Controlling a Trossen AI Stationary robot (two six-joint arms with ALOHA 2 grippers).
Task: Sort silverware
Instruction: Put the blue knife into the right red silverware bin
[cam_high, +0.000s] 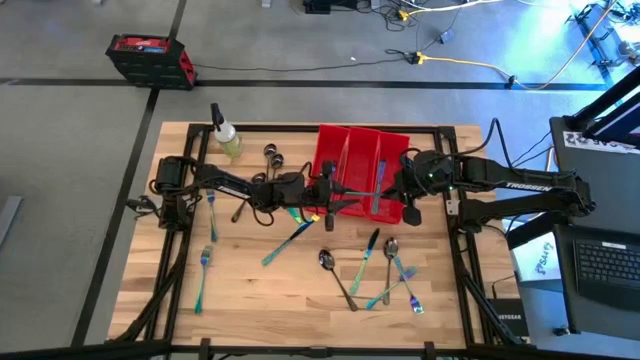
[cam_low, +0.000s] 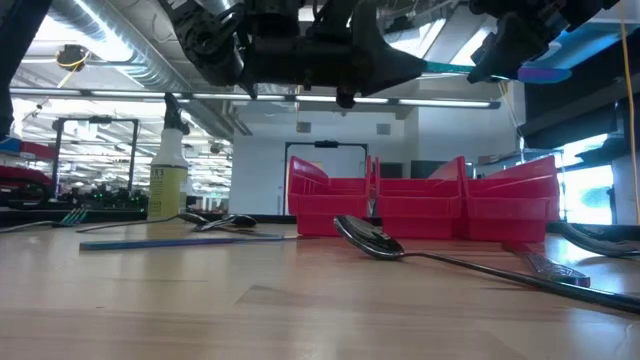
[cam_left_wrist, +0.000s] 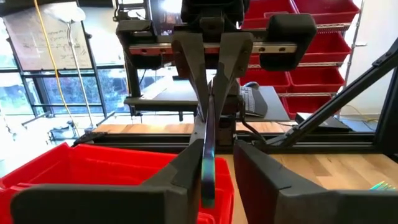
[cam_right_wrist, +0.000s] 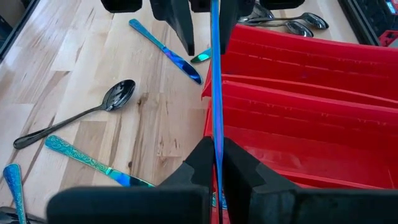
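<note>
The right gripper (cam_right_wrist: 214, 163) is holding a blue knife (cam_right_wrist: 215, 74) clamped over the red bins (cam_high: 350, 160) at the tabletop's far edge, passing it to the left gripper (cam_left_wrist: 214, 180), whose fingers are closing on its other end; next it is needing release

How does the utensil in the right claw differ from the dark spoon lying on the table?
The utensil is iridescent blue; the dark spoon is grey-black. The utensil is aloft, edge-on, clamped in the right claw; the spoon lies flat on the table, untouched. Both are slim silverware.
</note>
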